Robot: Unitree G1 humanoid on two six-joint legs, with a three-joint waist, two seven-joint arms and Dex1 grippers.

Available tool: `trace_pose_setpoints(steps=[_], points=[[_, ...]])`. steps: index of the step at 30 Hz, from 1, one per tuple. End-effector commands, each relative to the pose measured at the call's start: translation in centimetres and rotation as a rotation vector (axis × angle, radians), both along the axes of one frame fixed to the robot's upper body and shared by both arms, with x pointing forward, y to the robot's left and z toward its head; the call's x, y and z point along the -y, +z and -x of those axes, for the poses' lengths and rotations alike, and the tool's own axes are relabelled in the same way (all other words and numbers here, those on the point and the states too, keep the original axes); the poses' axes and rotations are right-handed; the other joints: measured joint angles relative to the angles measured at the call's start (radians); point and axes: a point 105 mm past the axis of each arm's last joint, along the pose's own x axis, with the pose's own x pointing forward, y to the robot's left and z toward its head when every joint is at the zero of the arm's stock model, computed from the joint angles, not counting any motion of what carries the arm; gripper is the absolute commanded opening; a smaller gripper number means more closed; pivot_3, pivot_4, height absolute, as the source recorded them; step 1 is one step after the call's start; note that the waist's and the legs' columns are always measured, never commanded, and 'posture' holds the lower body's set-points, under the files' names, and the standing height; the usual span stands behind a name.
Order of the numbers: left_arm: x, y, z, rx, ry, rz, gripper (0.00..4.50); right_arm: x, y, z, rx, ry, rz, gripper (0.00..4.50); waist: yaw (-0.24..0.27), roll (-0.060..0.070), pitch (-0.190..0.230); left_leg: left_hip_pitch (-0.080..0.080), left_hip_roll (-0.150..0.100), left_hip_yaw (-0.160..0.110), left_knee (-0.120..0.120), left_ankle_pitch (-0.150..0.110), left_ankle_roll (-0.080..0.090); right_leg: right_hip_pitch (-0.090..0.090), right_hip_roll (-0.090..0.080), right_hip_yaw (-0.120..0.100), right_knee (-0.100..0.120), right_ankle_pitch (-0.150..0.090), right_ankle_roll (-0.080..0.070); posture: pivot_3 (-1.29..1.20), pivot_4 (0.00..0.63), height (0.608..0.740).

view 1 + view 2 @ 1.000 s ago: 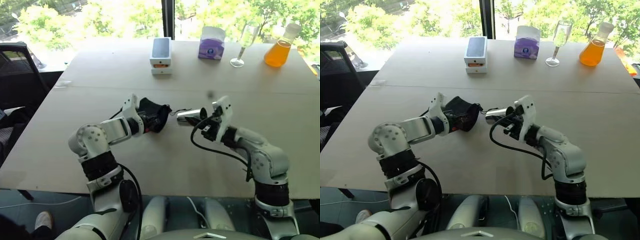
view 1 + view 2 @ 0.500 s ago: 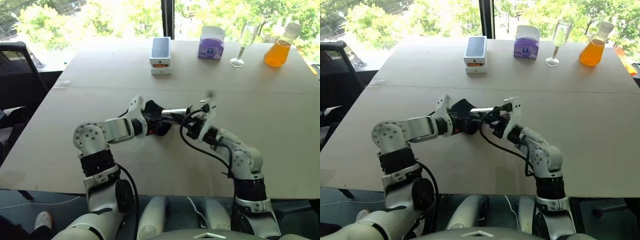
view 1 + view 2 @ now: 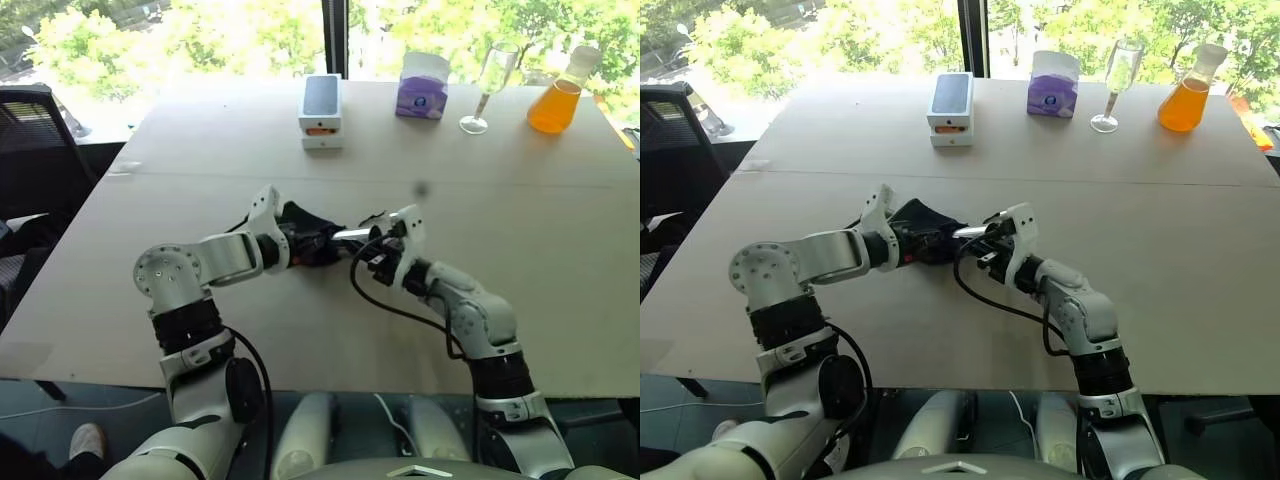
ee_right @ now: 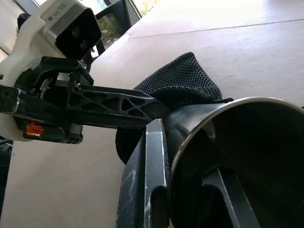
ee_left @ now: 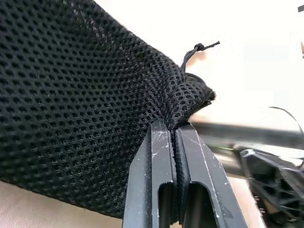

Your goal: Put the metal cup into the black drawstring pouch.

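Near the middle of the pale surface (image 3: 560, 260), the two arms meet. The left gripper (image 5: 175, 130) has its fingers pressed together on a fold of the black drawstring pouch (image 3: 308, 240), pinching the mesh fabric close to the pouch's mouth; the thin cord with its knot (image 5: 197, 47) sticks out just past the pinched edge. The right gripper (image 3: 372, 240) holds the metal cup (image 3: 352, 234) lying on its side, one finger (image 4: 147, 175) outside the steel wall and the other inside the open mouth, so the fingers are clamped on the rim. The cup's closed end points toward the pouch and sits right against the pouch's mouth; from the head views its far end seems to be at or just inside the fabric, though how far in it reaches cannot be told. In the right wrist view the pouch bulges just behind the cup's rim, with the left gripper's black finger crossing beside it. Both pouch and cup are held just above the surface. At the far edge, well apart from the arms, stand a white box (image 3: 321, 110), a purple tissue box (image 3: 423, 87), a clear stemmed glass (image 3: 490, 85) and a flask of orange liquid (image 3: 560, 95).
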Motion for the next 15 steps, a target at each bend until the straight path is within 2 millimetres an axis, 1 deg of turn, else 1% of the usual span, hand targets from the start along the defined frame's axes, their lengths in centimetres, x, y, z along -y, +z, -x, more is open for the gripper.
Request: trace_pose_setpoints(steps=[1,4,5,7,9,12,15], points=[[2.5,3.5,0.3,0.121,-0.118,0.064,0.0,-1.8,0.0,0.4,0.031,0.045,0.023,0.05,0.001,0.0,0.0,0.0,0.0,0.0,0.0,0.0,0.0,0.0,0.0,0.0,0.0,0.0,0.0,0.0,0.15,0.74],[3.7,4.8,0.4,0.155,-0.161,0.084,0.0,-2.2,-0.1,0.1,0.059,0.026,0.053,0.05,-0.003,0.0,0.0,0.0,0.0,0.0,0.0,0.0,0.0,0.0,0.0,0.0,0.0,0.0,0.0,0.0,0.15,0.74],[3.9,5.0,0.4,0.158,-0.169,0.078,0.0,-2.4,-0.1,0.0,0.074,0.028,0.063,0.05,-0.001,0.0,0.0,0.0,0.0,0.0,0.0,0.0,0.0,0.0,0.0,0.0,0.0,0.0,0.0,0.0,0.15,0.74],[4.2,5.2,0.2,0.155,-0.163,0.081,0.0,-2.7,0.4,0.0,0.074,0.027,0.027,0.05,-0.001,0.0,0.0,0.0,0.0,0.0,0.0,0.0,0.0,0.0,0.0,0.0,0.0,0.0,0.0,0.0,0.15,0.74],[4.1,4.9,-0.1,0.136,-0.141,0.085,0.0,-3.0,1.3,-0.2,0.07,0.022,-0.042,0.05,-0.001,0.0,0.0,0.0,0.0,0.0,0.0,0.0,0.0,0.0,0.0,0.0,0.0,0.0,0.0,0.0,0.15,0.74],[3.5,3.9,-0.3,0.092,-0.099,0.093,0.0,-3.2,3.2,-0.9,0.023,-0.013,-0.204,0.05,-0.001,0.0,0.0,0.0,0.0,0.0,0.0,0.0,0.0,0.0,0.0,0.0,0.0,0.0,0.0,0.0,0.15,0.74],[2.9,3.9,-0.4,0.086,-0.063,0.114,0.0,-2.8,4.1,-1.9,-0.04,-0.07,-0.33,0.05,0.0,0.0,0.0,0.0,0.0,0.0,-0.001,0.0,0.0,0.0,0.0,0.0,-0.001,0.0,0.0,0.0,0.15,0.74]])
